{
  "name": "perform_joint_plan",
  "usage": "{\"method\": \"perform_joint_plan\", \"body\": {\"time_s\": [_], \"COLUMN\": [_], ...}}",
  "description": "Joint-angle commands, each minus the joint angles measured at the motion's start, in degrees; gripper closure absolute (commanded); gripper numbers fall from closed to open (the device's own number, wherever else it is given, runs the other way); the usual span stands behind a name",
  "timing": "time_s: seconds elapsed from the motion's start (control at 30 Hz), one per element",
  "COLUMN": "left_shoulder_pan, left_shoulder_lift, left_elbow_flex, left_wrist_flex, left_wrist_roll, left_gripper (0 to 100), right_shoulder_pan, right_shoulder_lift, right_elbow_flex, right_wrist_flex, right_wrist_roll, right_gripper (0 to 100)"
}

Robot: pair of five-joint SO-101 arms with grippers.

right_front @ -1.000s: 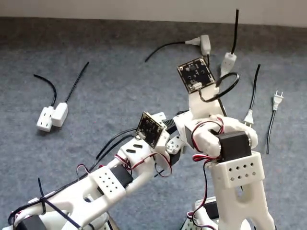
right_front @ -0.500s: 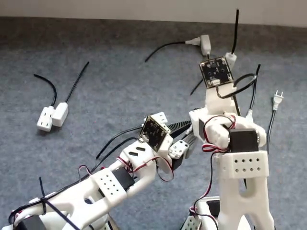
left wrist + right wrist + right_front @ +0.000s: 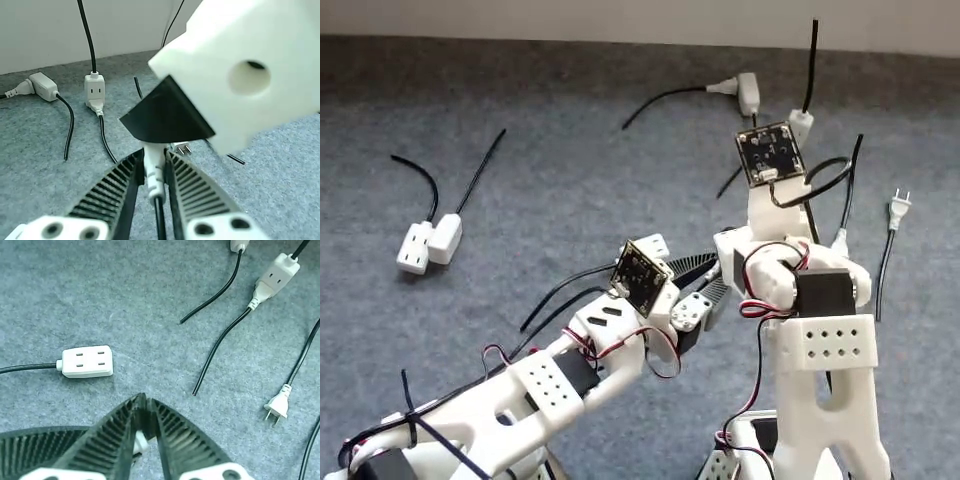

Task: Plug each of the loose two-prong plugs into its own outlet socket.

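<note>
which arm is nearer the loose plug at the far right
Right. The plug lies just off the outer side of the right arm. The left arm slants in from the near left, farther from the plug than the right arm.

Carpet (image 3: 280, 190) under left claw (image 3: 154, 155): grey cloth, rough, felt-like nap. Claw fingers (image 3: 115, 190): blk plastic, matt, ribbed. Plug (image 3: 152, 172) betw. them: white plastic, smooth, slight gloss; its cord (image 3: 159, 215) blk, smooth. Loose plug (image 3: 181, 148) just past tips: bare metal prongs.
</note>
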Motion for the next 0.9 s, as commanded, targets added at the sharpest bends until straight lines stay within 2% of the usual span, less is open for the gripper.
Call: {"method": "perform_joint_plan", "body": {"time_s": [0.0, 0.87], "left_shoulder_pan": [-4.7, -4.9], "left_shoulder_lift": [-2.7, -2.7], "left_elbow_flex": [-1.8, -2.0], "left_wrist_flex": [-4.7, -4.5], "left_wrist_roll": [0.1, 0.1], "left_gripper": [99, 99], "right_shoulder_pan": [1.8, 1.9], "right_shoulder_lift": [0.7, 0.7], "right_elbow_flex": [3.3, 5.3], "right_wrist_flex": [0.0, -0.1], "right_wrist_roll": [0.8, 0.4], "right_gripper": [99.1, 99.1]}}
